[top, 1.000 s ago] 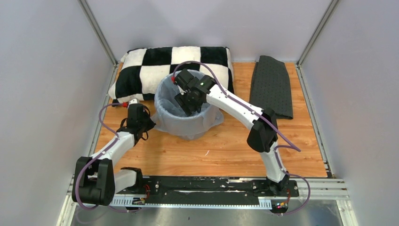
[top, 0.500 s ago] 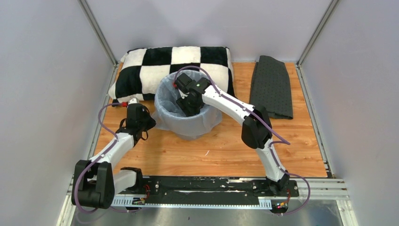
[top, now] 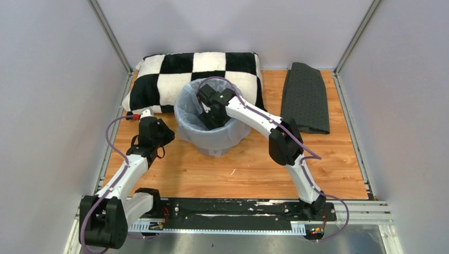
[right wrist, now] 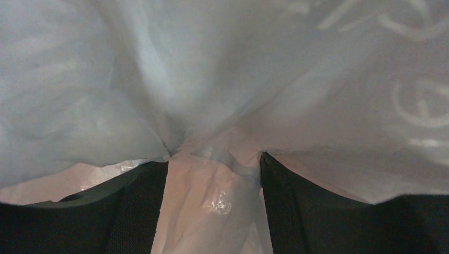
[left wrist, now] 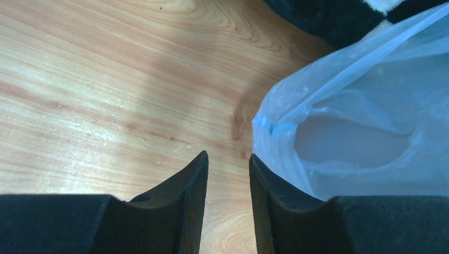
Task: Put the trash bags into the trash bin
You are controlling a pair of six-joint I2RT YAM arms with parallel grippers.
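Observation:
The grey trash bin point(top: 218, 141) stands at the middle back of the wooden table. The pale blue-grey trash bag point(top: 185, 115) lines it and drapes over its rim and down its outside. My right gripper point(top: 208, 121) reaches down inside the bin. In the right wrist view it point(right wrist: 214, 156) is open, its fingertips pressed into the bag point(right wrist: 212, 79), with crinkled plastic across the gap. My left gripper point(top: 163, 135) is low over the table just left of the bin. In the left wrist view it point(left wrist: 228, 159) is narrowly open and empty, with the bag's outer fold point(left wrist: 360, 132) beside its right finger.
A black-and-white checkered pillow point(top: 174, 74) lies right behind the bin and shows in the left wrist view point(left wrist: 328, 16). A dark grey textured mat point(top: 307, 98) lies at the back right. Grey walls enclose the table on three sides.
My right gripper has pushed deeper into the bin, drawing the bag in, and the loose skirt on the bin's right has shrunk. My left gripper has risen a little and opened part way.

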